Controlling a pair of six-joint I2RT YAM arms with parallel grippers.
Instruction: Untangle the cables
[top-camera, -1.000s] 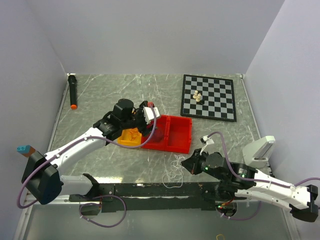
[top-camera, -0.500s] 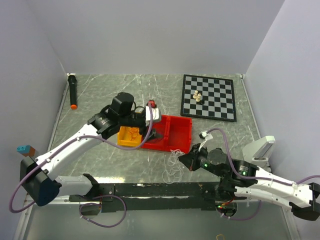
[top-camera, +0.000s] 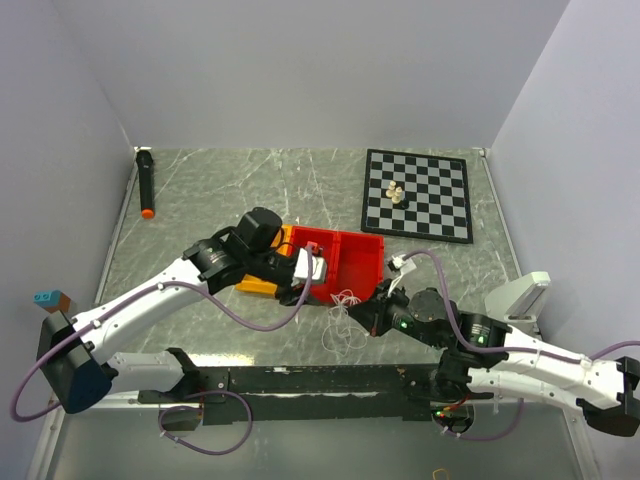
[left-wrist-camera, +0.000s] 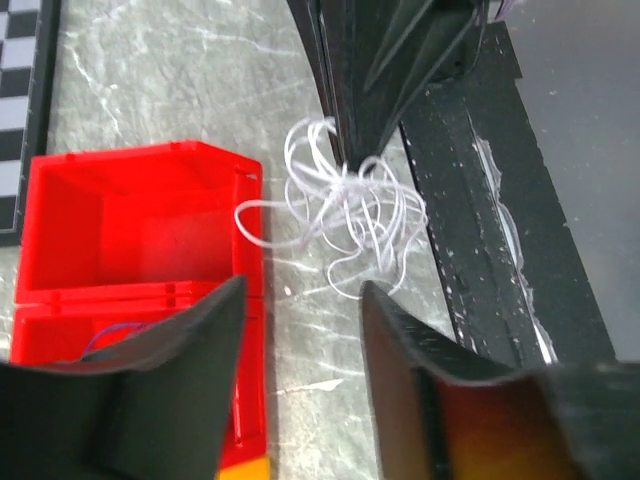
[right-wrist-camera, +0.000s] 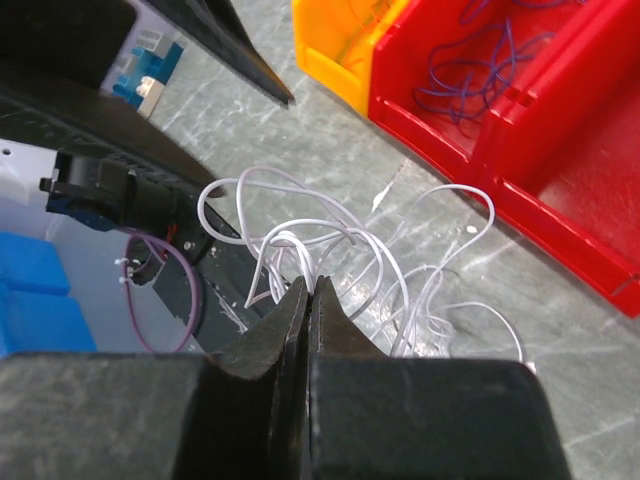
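The right pincer is pinching the white cables with its jaws pressed fully together. The curly clump is spreading over the table, just near of the red bin and just far of the black rail. The left pincer is hovering over that bin's left part, jaws parted and gripping nothing, while a purple cable is lying in the left compartment beside the orange bin.

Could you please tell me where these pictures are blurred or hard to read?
Left wrist: the left gripper is soft-edged, the white cable sharp. Right wrist: the right gripper blurs in the foreground, loops crisp. Top external: even light, cable faint against the marbled table.
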